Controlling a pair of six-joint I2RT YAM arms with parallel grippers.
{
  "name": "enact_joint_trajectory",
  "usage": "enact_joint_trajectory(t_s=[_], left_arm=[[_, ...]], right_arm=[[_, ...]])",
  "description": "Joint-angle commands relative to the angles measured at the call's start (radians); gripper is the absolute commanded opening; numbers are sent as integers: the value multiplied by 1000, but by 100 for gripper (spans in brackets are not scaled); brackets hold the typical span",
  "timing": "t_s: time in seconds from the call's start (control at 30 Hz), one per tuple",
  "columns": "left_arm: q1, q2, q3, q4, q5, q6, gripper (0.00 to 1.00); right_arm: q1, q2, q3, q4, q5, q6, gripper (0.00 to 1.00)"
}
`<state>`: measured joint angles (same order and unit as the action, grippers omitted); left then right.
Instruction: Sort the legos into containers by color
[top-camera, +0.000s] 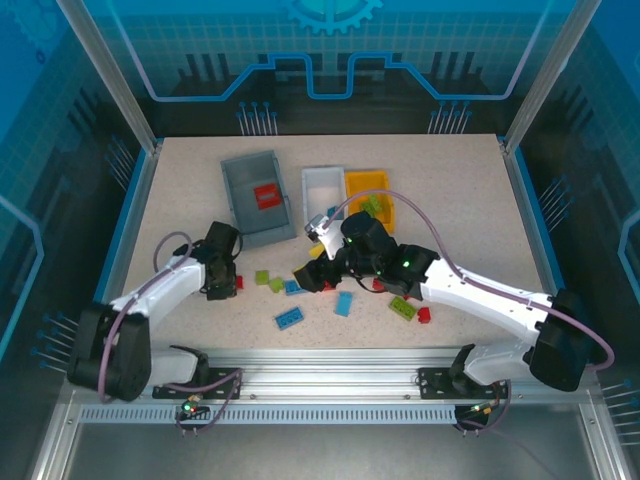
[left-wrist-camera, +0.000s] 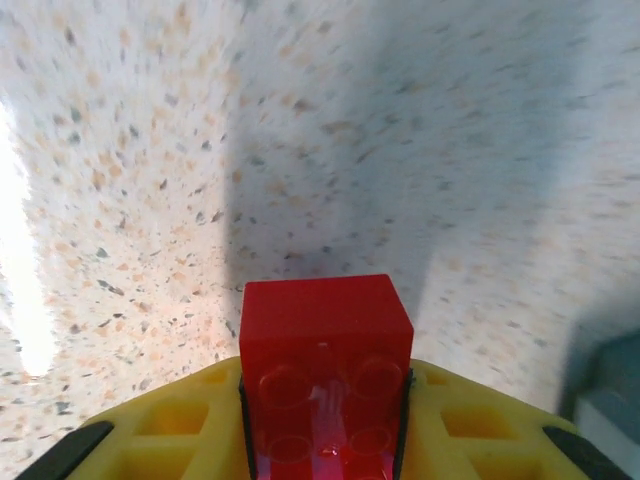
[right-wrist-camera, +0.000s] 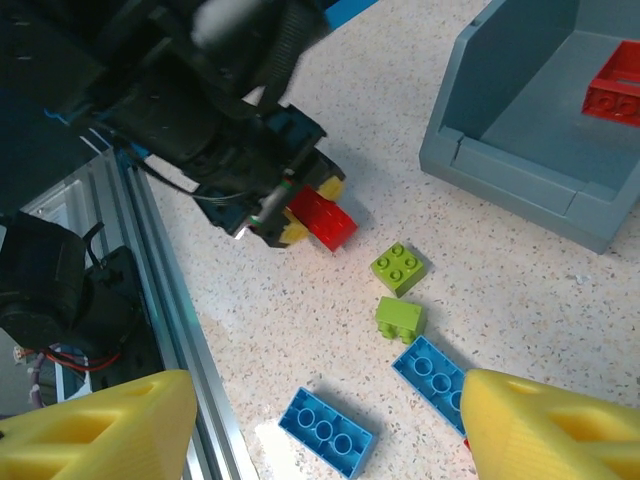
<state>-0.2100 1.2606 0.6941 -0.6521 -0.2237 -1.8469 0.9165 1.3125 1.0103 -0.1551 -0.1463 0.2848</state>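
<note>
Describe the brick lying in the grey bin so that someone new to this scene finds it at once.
Find the dark grey bin, the largest container, at the back left of the table. One red brick lies on its floor. It is the only brick in that bin; the other red bricks are outside it.

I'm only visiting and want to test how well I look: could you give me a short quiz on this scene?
1. True or false: the left tool grips a red brick.
2. Which colour is the brick lying in the grey bin? A blue, B red, C green.
3. Fill in: the right tool stands ___, with nothing held.
Key: 1 true; 2 B; 3 open.
</note>
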Motion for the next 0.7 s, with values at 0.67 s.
enact_joint_trajectory(t_s=[0.67], left_arm=[[-66, 589, 927, -67, -67, 1158, 24]], right_arm=[[-49, 5, -3, 300, 215, 176, 74]])
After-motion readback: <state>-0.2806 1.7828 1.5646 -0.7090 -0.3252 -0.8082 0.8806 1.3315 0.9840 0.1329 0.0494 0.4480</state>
